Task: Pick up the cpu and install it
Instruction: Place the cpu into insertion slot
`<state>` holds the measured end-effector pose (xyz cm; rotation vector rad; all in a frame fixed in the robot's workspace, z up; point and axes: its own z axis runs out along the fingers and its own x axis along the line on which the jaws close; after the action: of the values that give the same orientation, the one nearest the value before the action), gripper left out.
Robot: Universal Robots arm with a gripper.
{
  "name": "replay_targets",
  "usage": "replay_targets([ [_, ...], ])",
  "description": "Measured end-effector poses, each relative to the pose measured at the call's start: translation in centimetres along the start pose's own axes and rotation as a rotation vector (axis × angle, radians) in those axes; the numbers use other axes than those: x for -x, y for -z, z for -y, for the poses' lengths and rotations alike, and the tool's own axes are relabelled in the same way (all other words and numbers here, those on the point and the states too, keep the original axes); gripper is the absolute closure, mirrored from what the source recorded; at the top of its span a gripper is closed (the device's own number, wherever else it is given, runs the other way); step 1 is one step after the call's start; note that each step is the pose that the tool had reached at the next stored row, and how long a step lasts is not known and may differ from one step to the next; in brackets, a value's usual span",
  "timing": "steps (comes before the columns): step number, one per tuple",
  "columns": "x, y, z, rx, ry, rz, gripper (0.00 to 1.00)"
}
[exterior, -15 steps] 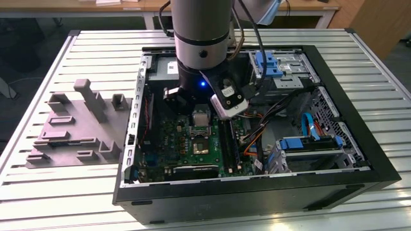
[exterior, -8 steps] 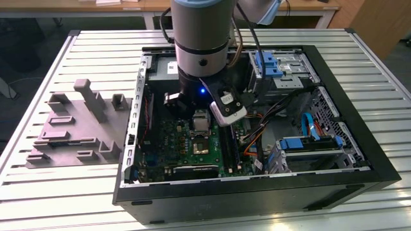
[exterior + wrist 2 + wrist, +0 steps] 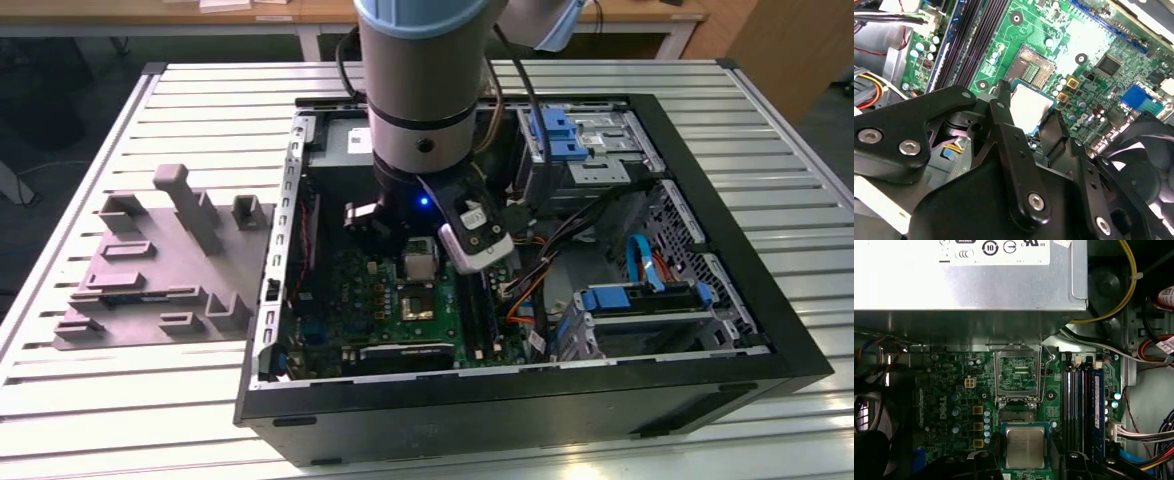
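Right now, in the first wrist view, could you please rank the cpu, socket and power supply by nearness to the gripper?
1. cpu: held in the gripper.
2. socket: on the board, just beyond.
3. power supply: past the board's edge.

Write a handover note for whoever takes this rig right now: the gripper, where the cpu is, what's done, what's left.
Gripper: shut on the cpu.
Cpu: held low over the motherboard, at the socket, whose pins partly show beside it.
Done: cpu is picked up and at the socket; the socket frame is open.
Left: cpu not yet seated in the socket, not released.
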<state>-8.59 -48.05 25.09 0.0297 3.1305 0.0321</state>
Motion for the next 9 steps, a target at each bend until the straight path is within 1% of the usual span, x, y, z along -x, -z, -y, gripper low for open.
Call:
replay_targets([
  [9, 0.01, -0.04, 0.04, 0.0, 0.0, 0.0001, 0.53],
])
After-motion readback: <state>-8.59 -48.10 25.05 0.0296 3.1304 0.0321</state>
